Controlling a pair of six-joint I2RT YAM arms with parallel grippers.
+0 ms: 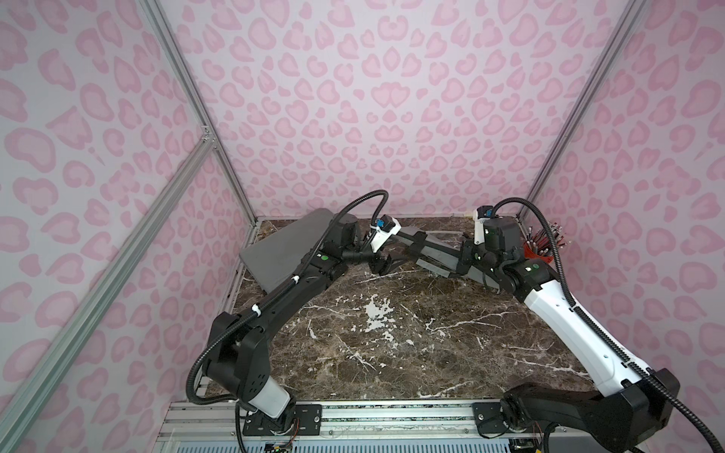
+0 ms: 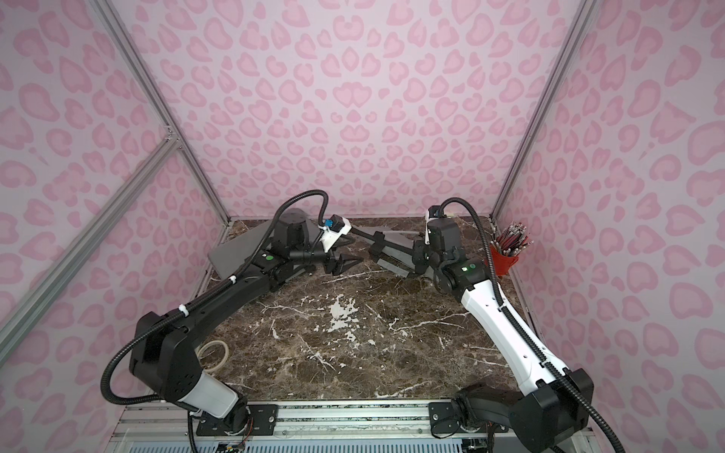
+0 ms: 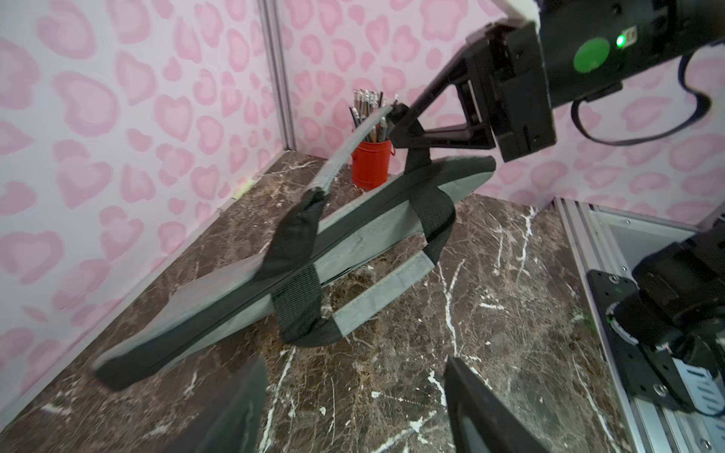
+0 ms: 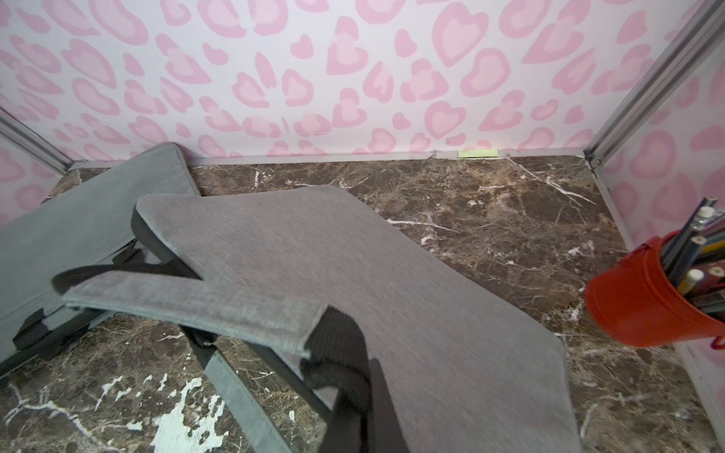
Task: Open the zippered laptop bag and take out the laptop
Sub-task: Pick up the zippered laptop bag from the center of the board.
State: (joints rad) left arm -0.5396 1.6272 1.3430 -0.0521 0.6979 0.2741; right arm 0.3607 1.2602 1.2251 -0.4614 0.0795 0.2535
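Note:
The grey laptop bag (image 3: pixel 235 298) with black straps hangs tilted near the back middle of the table, one end resting on the marble (image 1: pixel 431 259) (image 2: pixel 392 261). My right gripper (image 3: pixel 396 113) is shut on its upper grey handle (image 4: pixel 188 306) and holds that side up. The bag's other handle (image 3: pixel 380 290) dangles below it. The zipper along the bag's edge looks closed. My left gripper (image 3: pixel 353 392) stands open just in front of the bag (image 1: pixel 386 264), above bare marble, with nothing between its fingers. The laptop is hidden.
A second flat grey fabric slab (image 1: pixel 290 243) with black straps lies at the far left against the wall (image 4: pixel 78 227). A red cup of pencils (image 1: pixel 537 251) (image 4: pixel 635 306) stands in the far right corner. A roll of tape (image 2: pixel 214 355) lies near the left arm's base.

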